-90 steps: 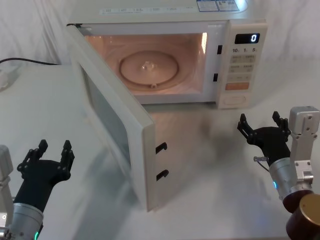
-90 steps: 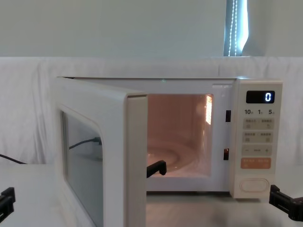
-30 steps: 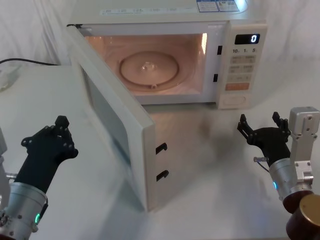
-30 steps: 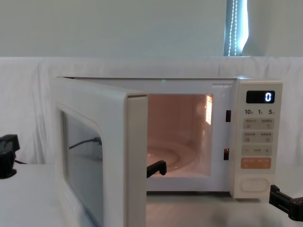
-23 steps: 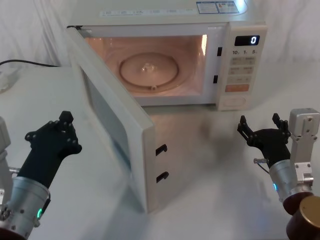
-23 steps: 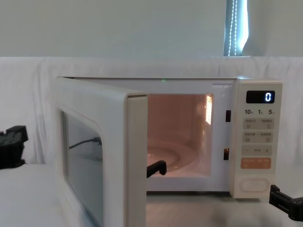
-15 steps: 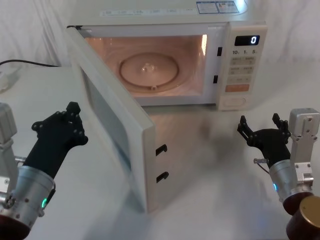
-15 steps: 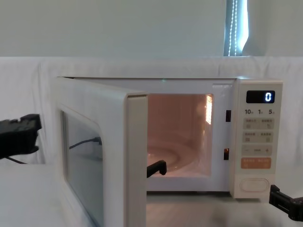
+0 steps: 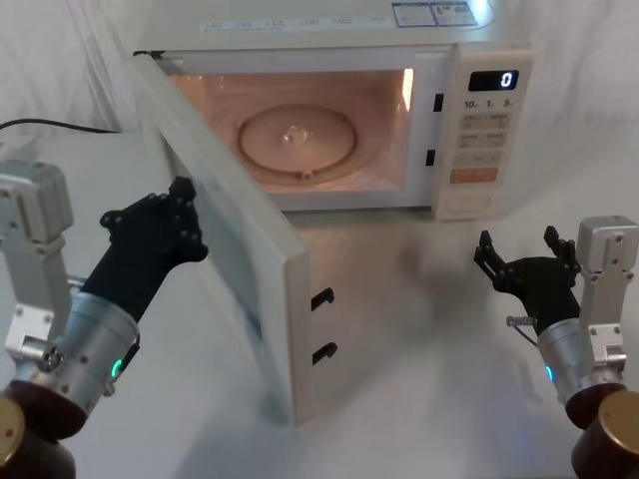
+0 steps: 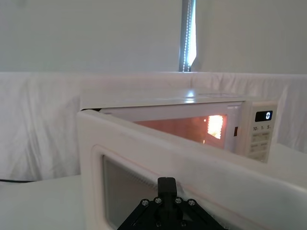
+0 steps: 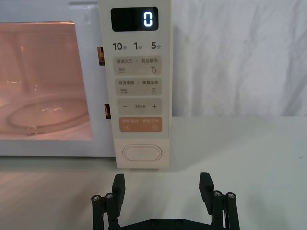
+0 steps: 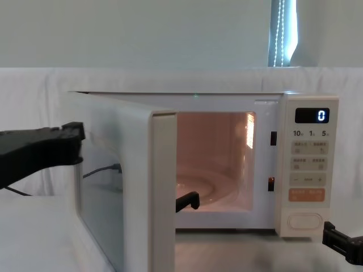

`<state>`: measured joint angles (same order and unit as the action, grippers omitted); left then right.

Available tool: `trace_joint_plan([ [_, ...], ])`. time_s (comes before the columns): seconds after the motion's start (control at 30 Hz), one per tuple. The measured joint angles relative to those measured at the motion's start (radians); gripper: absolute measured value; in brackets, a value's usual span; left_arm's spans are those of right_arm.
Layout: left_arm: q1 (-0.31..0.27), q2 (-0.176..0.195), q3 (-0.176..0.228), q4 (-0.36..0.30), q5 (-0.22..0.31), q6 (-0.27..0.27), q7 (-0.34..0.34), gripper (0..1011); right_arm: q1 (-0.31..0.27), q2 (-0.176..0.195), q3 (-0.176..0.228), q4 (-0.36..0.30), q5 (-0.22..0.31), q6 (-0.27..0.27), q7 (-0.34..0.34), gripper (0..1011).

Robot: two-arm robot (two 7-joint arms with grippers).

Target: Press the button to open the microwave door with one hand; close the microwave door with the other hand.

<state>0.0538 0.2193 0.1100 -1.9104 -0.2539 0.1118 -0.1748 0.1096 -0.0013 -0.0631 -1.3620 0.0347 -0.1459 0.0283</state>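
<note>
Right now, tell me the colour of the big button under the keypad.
Cream, like the panel around it; the button shows best in the right wrist view.

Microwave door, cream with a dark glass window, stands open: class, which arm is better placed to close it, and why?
Left. The left tool is already at the outer face of the cream, dark-windowed microwave door, set to push. The right tool, open, sits back on the table before the cream control panel, far from the door.

The left gripper (image 9: 180, 200) reaches forward on an extended arm, jaws pressed together. The right gripper (image 9: 527, 254) sits low on the right, jaws spread apart, pointing forward.
</note>
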Motion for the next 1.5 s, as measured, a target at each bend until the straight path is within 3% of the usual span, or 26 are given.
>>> trace_joint_plan([
  [0.63,-0.128,-0.01,0.078,0.093,0.02,0.026,-0.006,0,0.0,0.0,0.0,0.0,0.0,0.0,0.0,1002],
  [1.07,-0.236,-0.075,0.124,0.218,0.033,0.028,0.012,0,0.0,0.0,0.0,0.0,0.0,0.0,0.0,1002],
  [1.5,-0.318,-0.109,0.154,0.324,0.042,0.011,0.0,0,0.0,0.0,0.0,0.0,0.0,0.0,0.0,1002],
])
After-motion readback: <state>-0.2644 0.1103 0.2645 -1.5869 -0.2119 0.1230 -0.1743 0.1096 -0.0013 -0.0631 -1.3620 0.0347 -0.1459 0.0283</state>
